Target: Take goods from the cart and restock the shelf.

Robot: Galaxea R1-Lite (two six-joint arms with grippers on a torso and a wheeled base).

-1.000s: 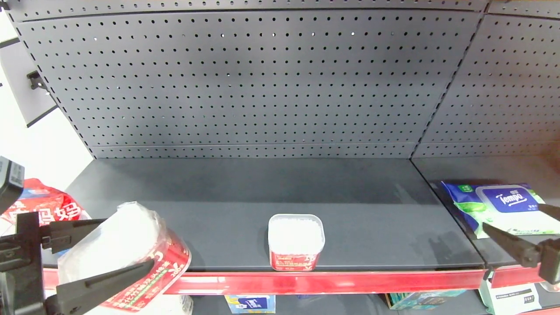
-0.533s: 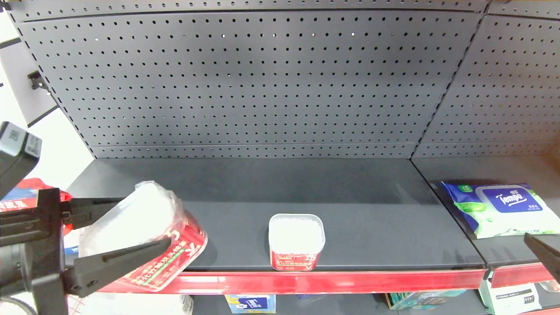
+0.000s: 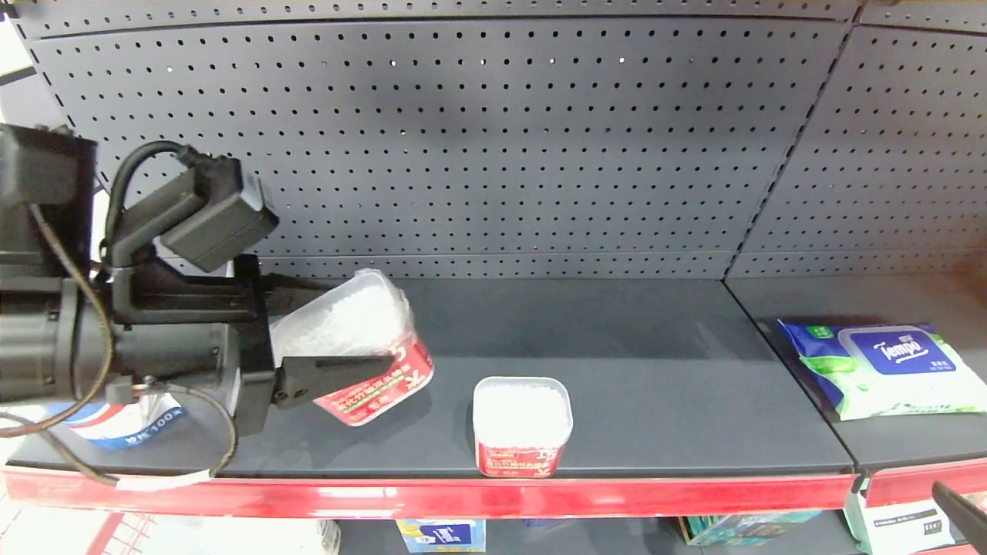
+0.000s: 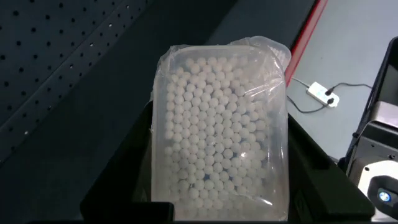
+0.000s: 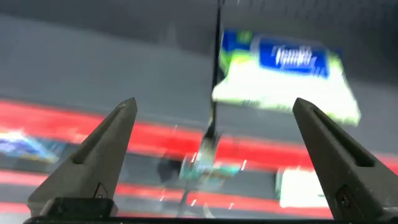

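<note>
Held tub of cotton swabs point(image 3: 351, 347): clamped in the left tool point(image 3: 347, 324), one black finger point(image 3: 339, 374) along its near side and the other behind it. The tub is tilted, with its red label band toward 4 o'clock in the head view, over the left part of the shelf point(image 3: 655, 385). Cannot tell whether its lower corner touches the board.

Left wrist view: the tub point(image 4: 221, 130) shows its clear top, packed with white swab heads and wrapped in clear film, with the dark fingers on both flanks.

Second tub point(image 3: 522, 424): same kind, upright at the shelf's front edge, at 4 o'clock from the held one. It is near but apart.

Pack of wipes point(image 3: 879, 366): blue, green and white. It lies flat on the next shelf section, at 3 o'clock from the standing tub and well apart.

Right tool point(image 5: 214, 106): spread wide and holding nothing. In its wrist view the wipes pack point(image 5: 286, 74) lies beyond it. In the head view one finger tip point(image 3: 960, 505) shows at the 4 o'clock corner, below shelf level.

Surroundings: grey pegboard back panel point(image 3: 463, 139); red strip point(image 3: 501, 497) along the shelf front; boxed goods point(image 3: 441, 534) on the level below.
</note>
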